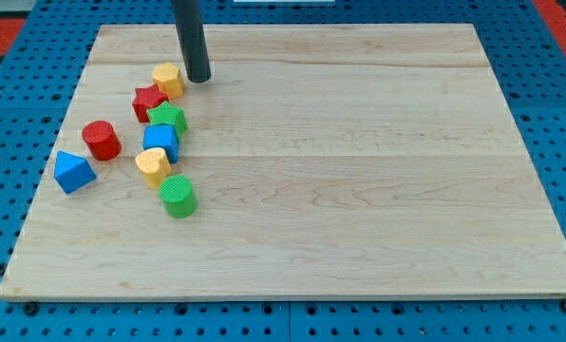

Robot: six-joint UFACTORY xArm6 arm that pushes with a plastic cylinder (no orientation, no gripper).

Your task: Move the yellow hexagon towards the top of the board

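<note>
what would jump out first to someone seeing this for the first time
The dark rod coming down from the view's top stands out first, with my tip just right of the yellow hexagon near the board's upper left. Next, every block crowds the wooden board at its left side, from the hexagon and the red block touching it down to the green cylinder.

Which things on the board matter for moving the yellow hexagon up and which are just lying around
In the job:
yellow hexagon
my tip, just to the hexagon's right in the view
board

Lying about:
red star
green star
blue cube
yellow heart
green cylinder
red cylinder
blue wedge
</note>
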